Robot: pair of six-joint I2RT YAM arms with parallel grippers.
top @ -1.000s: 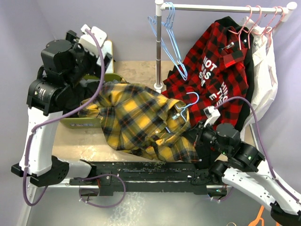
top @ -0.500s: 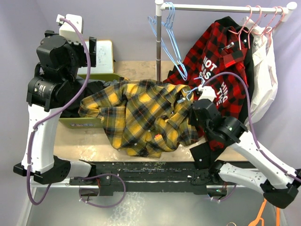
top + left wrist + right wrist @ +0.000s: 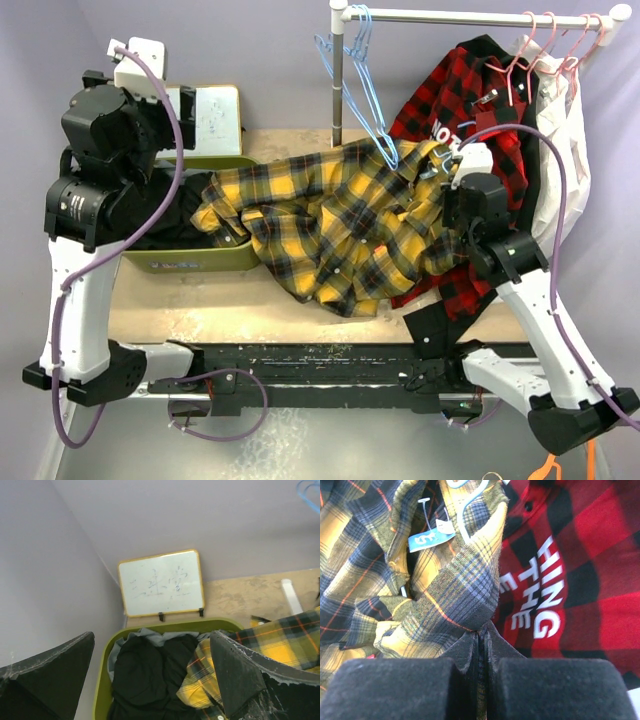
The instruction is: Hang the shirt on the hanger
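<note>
1. The right end effector [image 3: 479, 636] is clenched on a fold of the shirt [image 3: 340, 225] close to the collar, with its jaws pressed together and plaid cloth pinched between them. Gripping at the neck looks meant to let the body hang free while the collar end is carried.
2. The hanger [image 3: 468, 502] shows as pale-blue wire in the collar opening, at 12 o'clock from the pinched fold in the right wrist view, beside a blue tag [image 3: 422, 539]. Cloth hides how far its shoulders reach into the shirt.
3. In the top view the collar end is held up at 2 o'clock of the bench [image 3: 200, 300], in front of the red checked shirt [image 3: 480, 90] that hangs from the rail [image 3: 450, 16].
4. From the right end effector the shirt's bulk drapes toward 8 o'clock, down onto the bench. One sleeve trails out to 9 o'clock, over the rim of the green bin [image 3: 190, 258].
5. The left end effector [image 3: 152, 645] is released, jaws wide, grasping nothing. It hangs above the bin at 10 o'clock of the bench.
6. In the left wrist view the sleeve lies at 4 o'clock, partly behind one finger [image 3: 240, 675]. There is no contact.
7. The trailing sleeve looks likely to drag across the bin.
</note>
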